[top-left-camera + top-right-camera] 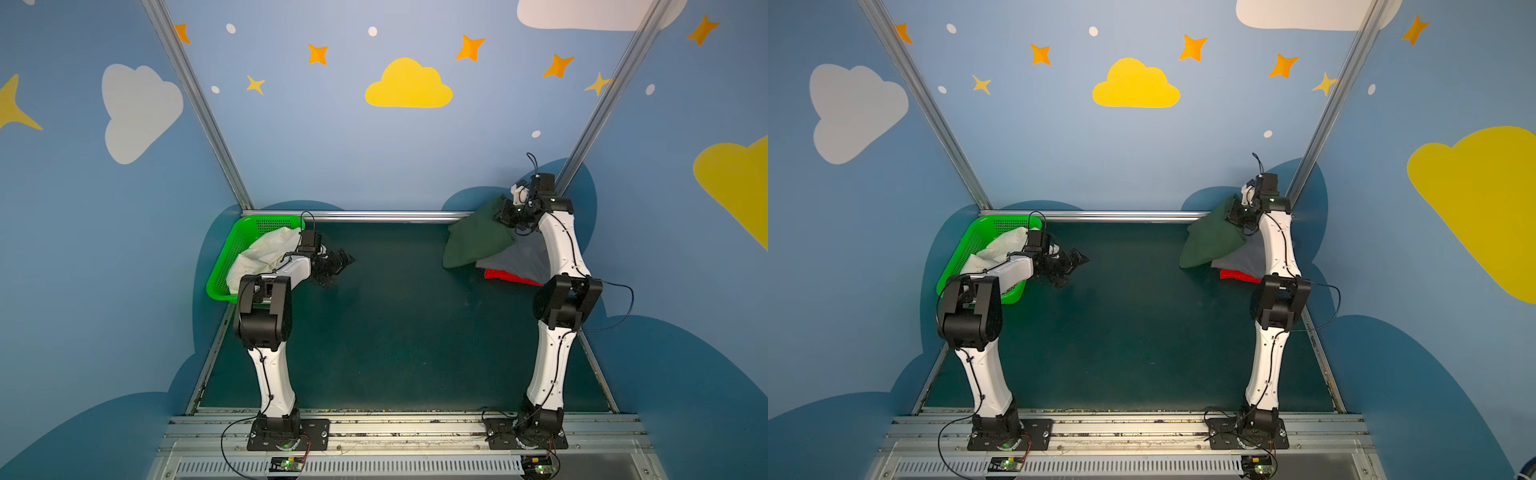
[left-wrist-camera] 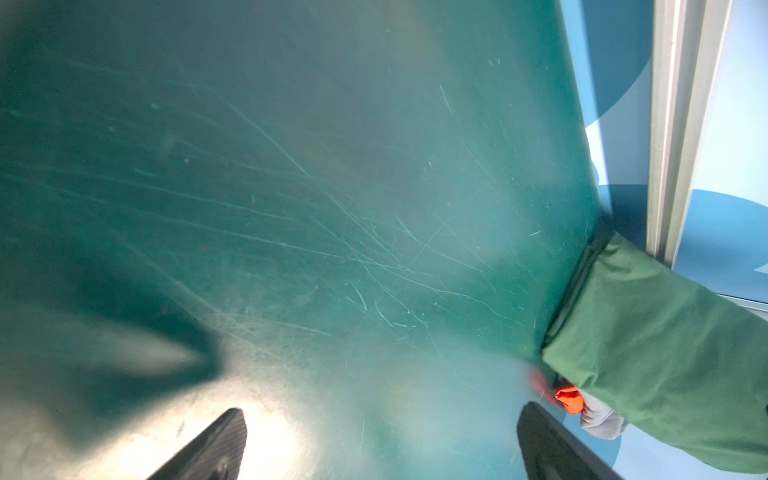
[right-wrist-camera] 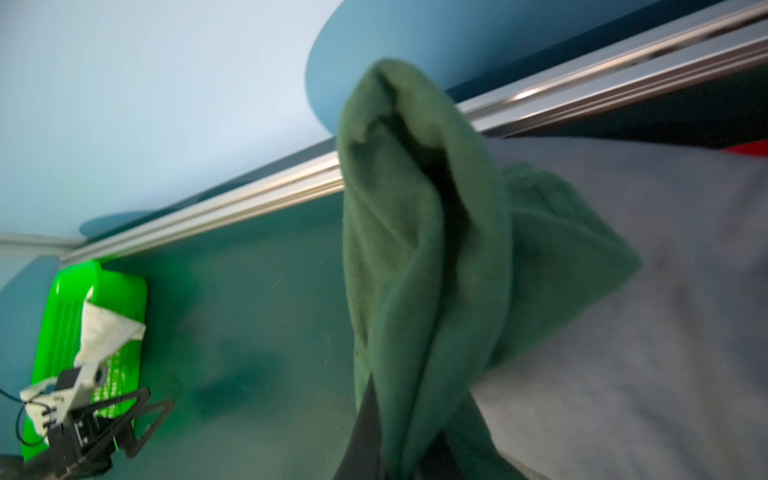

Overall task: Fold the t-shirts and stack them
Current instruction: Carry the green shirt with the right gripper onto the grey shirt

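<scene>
The cream-white t-shirt lies heaped in the green basket, behind the left gripper, whose jaws stand wide apart and empty above the table mat. The right gripper is clamped on a lifted corner of the dark green t-shirt. This shirt hangs below the jaws onto the grey t-shirt, which lies on the red t-shirt.

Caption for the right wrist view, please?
Right tool holds a pinched fold of the dark green shirt over the grey shirt.
</scene>
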Controlling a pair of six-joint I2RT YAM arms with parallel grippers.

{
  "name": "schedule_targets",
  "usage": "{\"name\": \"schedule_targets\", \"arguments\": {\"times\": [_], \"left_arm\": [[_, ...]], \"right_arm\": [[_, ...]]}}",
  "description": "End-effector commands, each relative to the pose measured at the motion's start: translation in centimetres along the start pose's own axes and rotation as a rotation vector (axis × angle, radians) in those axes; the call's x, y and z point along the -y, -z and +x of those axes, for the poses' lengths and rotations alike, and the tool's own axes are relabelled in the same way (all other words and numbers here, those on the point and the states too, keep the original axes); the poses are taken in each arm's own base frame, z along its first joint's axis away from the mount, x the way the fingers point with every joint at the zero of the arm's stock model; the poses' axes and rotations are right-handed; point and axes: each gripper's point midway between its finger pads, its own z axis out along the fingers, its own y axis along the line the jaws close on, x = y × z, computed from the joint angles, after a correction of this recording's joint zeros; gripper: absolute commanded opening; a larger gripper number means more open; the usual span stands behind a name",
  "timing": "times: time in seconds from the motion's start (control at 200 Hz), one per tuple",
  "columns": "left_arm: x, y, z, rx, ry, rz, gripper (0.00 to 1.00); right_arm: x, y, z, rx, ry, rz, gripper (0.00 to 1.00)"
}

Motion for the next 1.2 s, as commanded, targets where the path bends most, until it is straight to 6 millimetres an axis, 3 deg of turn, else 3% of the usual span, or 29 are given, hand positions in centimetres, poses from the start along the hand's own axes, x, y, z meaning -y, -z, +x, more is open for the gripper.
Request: {"name": "schedule_targets", "arguments": {"times": [0.0,0.4,0.671,1.196], "left_arm": [[1.2,1.4,-0.6,0.029,-0.015,0.020,1.00],[1.3,1.1,-0.6,0.024,-0.010,0.026,1.00],[1.3,1.1,-0.6,0.022,-0.010,0.026,1.00],[1.6,1.0,-0.6,0.017,-0.007,0.041,1.00]], "right_arm": [[-1.8,5.3,-3.8,0.141,0.026,-0.056,0.00],[1.4,8.6,-4.9,0.194,0.004,0.026,0.00],[1.9,10.7,-5.8,0.241,-0.010,0.026,0.00],[4.7,12.5,-5.6,0.259,-0.037,0.085,0.00]]}}
